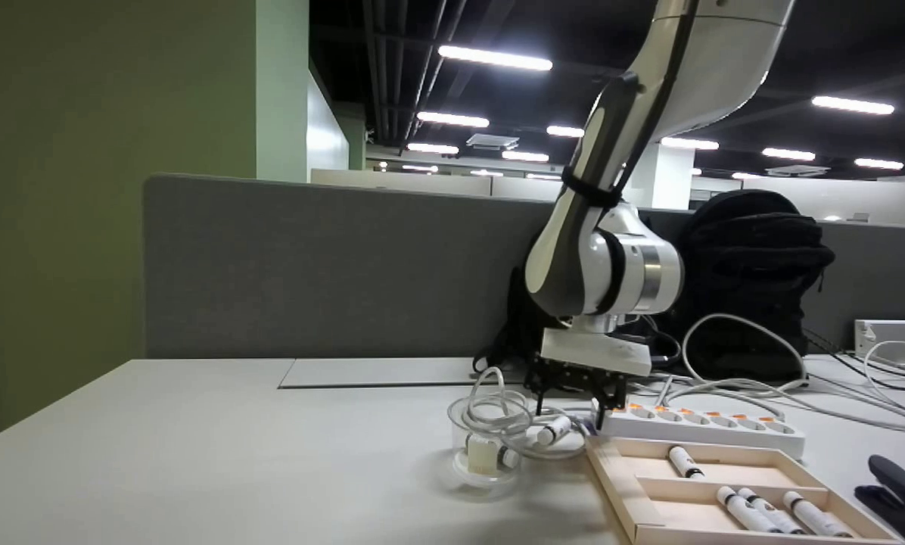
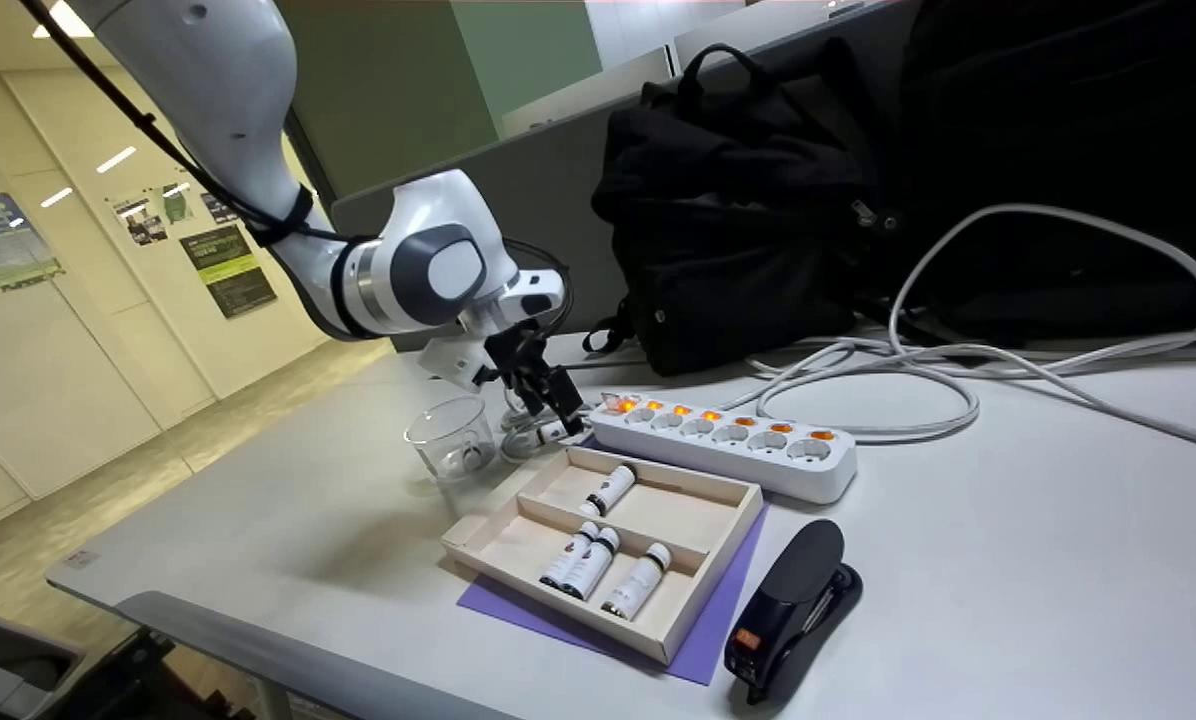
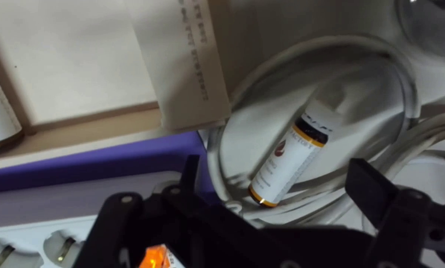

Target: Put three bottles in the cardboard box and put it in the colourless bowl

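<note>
Loose bottle (image 3: 289,162) lies on its side on the worktop (image 1: 233,454), ringed by white cable (image 3: 341,39), nearer the left edge (as both exterior views show it) than the cardboard box (image 2: 678,515). Four more bottles (image 2: 590,565) in the box: one in the compartment toward the worktop's back edge, three in that toward its front edge. Jaws: spread, grasping nothing. In the wrist view the loose bottle shows between them, touching neither. Arm (image 1: 570,261): enters from above, forearm slanting steeply down, wrist bent so the jaws point down above the cable. One jaw is by the end of the power strip (image 2: 723,445); contact cannot be judged. Colourless bowl (image 2: 448,445): upright, closest of these to the worktop's left edge; what shows through its wall is unclear. Purple sheet (image 2: 698,650) under the box; black backpack (image 2: 728,230) at the back edge.
</note>
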